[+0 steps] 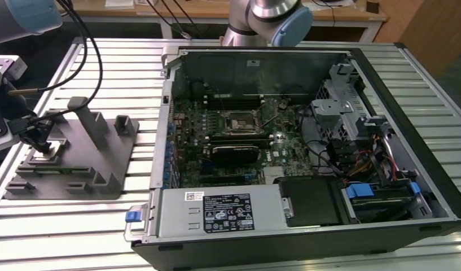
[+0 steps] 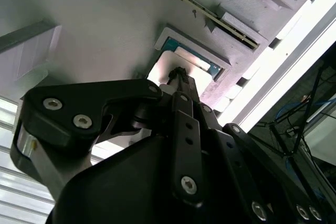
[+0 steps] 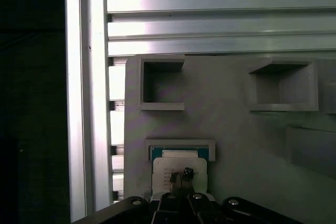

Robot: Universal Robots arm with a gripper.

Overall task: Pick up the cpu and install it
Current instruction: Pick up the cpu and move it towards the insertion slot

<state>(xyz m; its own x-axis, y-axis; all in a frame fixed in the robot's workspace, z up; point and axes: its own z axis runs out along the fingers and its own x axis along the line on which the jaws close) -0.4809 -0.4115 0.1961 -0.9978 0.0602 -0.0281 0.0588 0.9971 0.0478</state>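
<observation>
The cpu (image 3: 167,169) lies flat in a shallow recess of a grey fixture block (image 3: 236,129), its shiny pale top facing up. In both wrist views my gripper (image 3: 182,174) hangs right over the chip, its two thin black fingers pressed together at the tip, at or just above the chip's top. The second wrist view shows the cpu (image 2: 161,71) partly hidden behind the gripper (image 2: 178,72). In the exterior view the gripper (image 1: 43,148) stands over the fixture (image 1: 87,169) at that view's left, well away from the black socket frame (image 1: 238,123) on the motherboard.
An open computer case (image 1: 411,169) lies on the slatted aluminium table (image 1: 79,226), with a power supply (image 1: 223,212) at its near side and cables at the exterior view's right. The fixture has upright posts (image 1: 87,121) and square pockets (image 3: 161,83).
</observation>
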